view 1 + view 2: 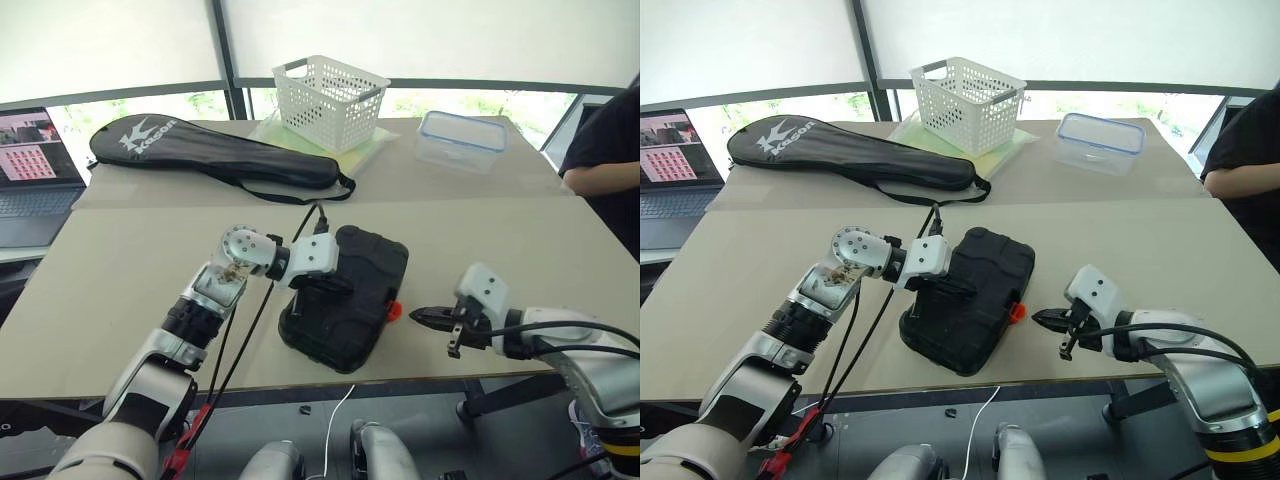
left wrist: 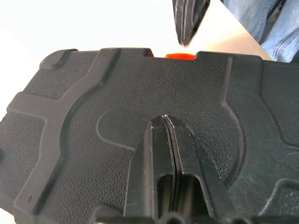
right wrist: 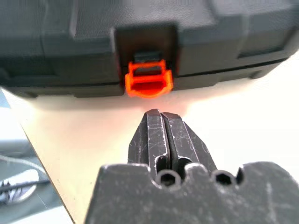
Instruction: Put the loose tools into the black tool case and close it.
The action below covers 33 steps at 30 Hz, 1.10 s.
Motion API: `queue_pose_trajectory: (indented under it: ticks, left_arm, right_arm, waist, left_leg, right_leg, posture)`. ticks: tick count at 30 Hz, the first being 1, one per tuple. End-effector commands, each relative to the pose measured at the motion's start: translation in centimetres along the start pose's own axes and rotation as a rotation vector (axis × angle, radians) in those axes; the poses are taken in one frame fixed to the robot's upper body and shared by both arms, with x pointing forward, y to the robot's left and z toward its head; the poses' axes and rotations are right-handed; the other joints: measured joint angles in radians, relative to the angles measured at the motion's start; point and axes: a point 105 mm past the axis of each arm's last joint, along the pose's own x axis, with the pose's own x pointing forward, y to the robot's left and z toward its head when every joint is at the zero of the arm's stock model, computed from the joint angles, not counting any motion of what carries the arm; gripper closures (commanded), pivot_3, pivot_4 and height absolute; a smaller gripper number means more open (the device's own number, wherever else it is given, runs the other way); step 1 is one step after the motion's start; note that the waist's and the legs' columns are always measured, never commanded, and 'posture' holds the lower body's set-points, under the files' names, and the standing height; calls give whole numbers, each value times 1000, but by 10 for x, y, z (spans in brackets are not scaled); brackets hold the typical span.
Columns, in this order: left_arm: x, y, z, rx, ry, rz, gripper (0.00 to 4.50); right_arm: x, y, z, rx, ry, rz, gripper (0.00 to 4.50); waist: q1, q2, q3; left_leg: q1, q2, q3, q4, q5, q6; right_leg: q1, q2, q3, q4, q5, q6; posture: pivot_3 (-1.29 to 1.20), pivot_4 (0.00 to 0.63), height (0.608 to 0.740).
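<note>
The black tool case point(image 1: 365, 270) lies with its lid closed near the table's front edge, its small orange latch point(image 1: 393, 309) sticking out of the right side. My left gripper point(image 2: 164, 120) is shut, its tips pressing on the lid point(image 2: 140, 79) from above. My right gripper point(image 1: 418, 315) is shut and holds nothing; it hovers just right of the case, pointing at the latch point(image 3: 147, 80) with a short gap between them. The loose tools are hidden from view.
A long black racket bag point(image 1: 210, 150) lies at the back left, a white basket point(image 1: 328, 100) and a clear lidded box point(image 1: 462, 138) at the back. A laptop point(image 1: 35, 170) stands far left. A person's dark sleeve point(image 1: 610, 140) shows at the right edge.
</note>
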Motion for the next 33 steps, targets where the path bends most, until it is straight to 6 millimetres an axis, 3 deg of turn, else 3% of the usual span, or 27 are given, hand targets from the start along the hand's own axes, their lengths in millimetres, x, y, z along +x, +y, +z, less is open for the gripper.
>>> queue_pose_trajectory:
  ticks: [1, 8, 14, 20, 23, 27, 33]
  left_arm:
    - [3, -10, -20, -49, 65, -33, 4438]
    - [7, -11, -18, -35, 64, -48, 4438]
    - [9, -11, -18, -24, 69, -56, 4438]
    - [9, -14, -23, -16, 86, -64, 4438]
    - [9, -14, -24, -16, 85, -63, 4438]
    - [10, -14, -24, -16, 85, -61, 4438]
    - [9, -12, -25, -21, 84, -47, 4438]
  right_arm:
    - [-3, 3, 1, -3, -14, -6, 4500]
    - [20, 7, -12, 42, -18, -3, 4500]
    - [36, 2, 3, 14, -76, -6, 4500]
    - [32, 8, 40, 16, -214, 35, 4500]
    - [28, 12, 50, 8, -240, 50, 4500]
    - [28, 13, 54, 14, -248, 57, 4500]
    - [34, 13, 38, -7, -174, 61, 4500]
  waist:
    - [0, 0, 0]
    - [0, 0, 0]
    - [-1, 0, 0]
    - [-8, 0, 0]
    - [-13, 0, 0]
    - [-19, 0, 0]
    - [-5, 0, 0]
  left_leg:
    - [0, 0, 0, 0, 0, 0]
    - [0, 0, 0, 0, 0, 0]
    - [0, 0, 0, 0, 0, 0]
    - [0, 0, 1, 0, 0, 0]
    - [0, 1, 1, -1, 0, 0]
    - [0, 1, 1, -2, 0, 0]
    - [0, -1, 0, -2, 0, 0]
  right_leg:
    - [0, 0, 0, 0, 0, 0]
    - [0, 0, 0, 0, 0, 0]
    - [0, 0, 0, 0, 0, 0]
    - [0, 0, 1, 0, 0, 0]
    - [-1, 1, 1, 0, 0, 0]
    - [-1, 1, 1, 0, 0, 0]
    - [-1, 1, 0, 0, 0, 0]
  posture:
    - [0, 150, 740]
    - [0, 150, 740]
    - [0, 150, 740]
    - [0, 150, 740]
    - [0, 150, 740]
    - [0, 150, 740]
    - [0, 150, 740]
